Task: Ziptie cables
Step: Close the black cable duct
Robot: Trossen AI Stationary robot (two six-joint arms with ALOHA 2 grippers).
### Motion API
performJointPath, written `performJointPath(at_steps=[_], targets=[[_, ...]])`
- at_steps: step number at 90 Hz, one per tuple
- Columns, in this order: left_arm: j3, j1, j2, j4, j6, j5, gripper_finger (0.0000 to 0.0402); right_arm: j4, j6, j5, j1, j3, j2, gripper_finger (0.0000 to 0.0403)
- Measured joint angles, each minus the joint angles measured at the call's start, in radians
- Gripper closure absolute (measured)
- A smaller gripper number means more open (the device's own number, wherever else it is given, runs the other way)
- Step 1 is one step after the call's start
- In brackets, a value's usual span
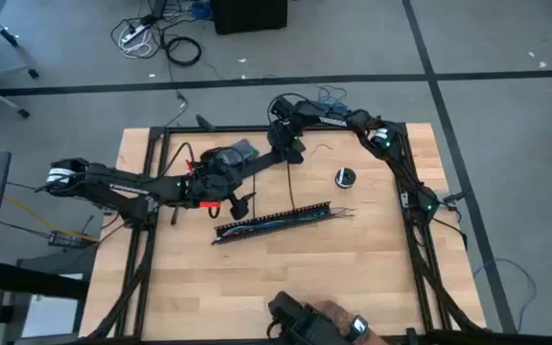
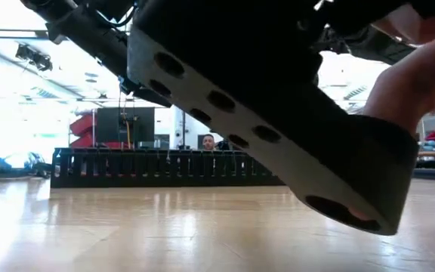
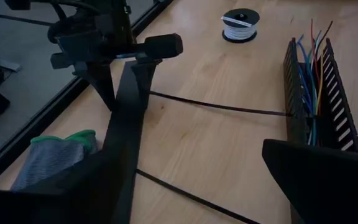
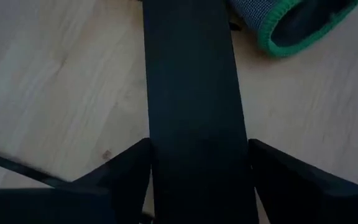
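Left tool [image 3: 197,180] (fingers spread) over zipties [image 3: 216,106], cables [image 3: 309,81] beside.

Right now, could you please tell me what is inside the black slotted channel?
Inside the black slotted channel lie the cables: blue, red and lighter wires run along it, their ends splaying out past one end. The channel's comb walls hide the bottom of it and how far the wires reach.

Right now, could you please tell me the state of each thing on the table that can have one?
cables: lying loose inside the slotted channel, untied, ends splayed out.
zipties: flat on the table, straight, unlooped.
spool: wound with white wire.
glove: lying limp, unworn.
left gripper: open, above the table.
right gripper: open, near the glove.
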Motion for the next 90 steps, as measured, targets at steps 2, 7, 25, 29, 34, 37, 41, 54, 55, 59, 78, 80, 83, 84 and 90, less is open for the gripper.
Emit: performJointPath(at_steps=[2,7,25,29,34,37,41,54,55,59,78,80,83,84,90], targets=[[0.000,0.000,0.000,0.000,0.004,0.000,0.0037,-0.001,0.000,0.000,0.001,0.000,0.000,0.0150],[0.000,0.000,0.000,0.000,0.012,0.000,0.0037,-0.004,0.000,0.001,0.003,0.000,0.000,0.0150],[0.000,0.000,0.000,0.009,0.017,0.000,0.0037,-0.020,0.000,-0.003,0.011,0.000,0.000,0.0156],[0.000,0.000,0.000,0.021,0.020,0.000,0.0037,-0.027,-0.001,-0.004,0.012,0.000,0.000,0.0157],[0.000,0.000,0.000,0.040,0.028,0.000,0.0037,-0.041,-0.006,-0.006,0.013,0.000,0.000,0.0158],[0.000,0.000,0.000,0.049,0.040,-0.001,0.0037,-0.052,-0.015,-0.013,0.014,0.000,0.000,0.0158],[0.000,0.000,0.000,0.056,0.046,-0.001,0.0037,-0.069,-0.022,-0.023,0.015,0.000,-0.002,0.0158],[0.000,0.000,0.000,0.078,0.069,-0.028,0.0037,-0.121,-0.032,-0.039,0.022,0.000,-0.008,0.0160],[0.000,0.000,0.000,0.080,0.070,-0.033,0.0037,-0.127,-0.033,-0.041,0.023,0.000,-0.009,0.0160],[0.000,0.000,0.000,0.083,0.070,-0.043,0.0037,-0.140,-0.040,-0.051,0.027,0.000,-0.010,0.0160],[0.021,0.001,-0.021,0.071,0.076,-0.075,0.0037,-0.200,-0.051,-0.065,0.051,-0.001,-0.059,0.0162],[0.023,0.001,-0.027,0.063,0.080,-0.080,0.0037,-0.208,-0.052,-0.066,0.055,-0.001,-0.068,0.0162],[0.029,0.001,-0.032,0.063,0.093,-0.086,0.0037,-0.219,-0.056,-0.070,0.061,-0.001,-0.080,0.0162],[0.031,0.001,-0.034,0.066,0.097,-0.086,0.0037,-0.221,-0.057,-0.072,0.063,-0.001,-0.085,0.0162],[0.034,0.001,-0.057,0.063,0.115,-0.090,0.0037,-0.228,-0.060,-0.074,0.074,-0.001,-0.111,0.0162]])
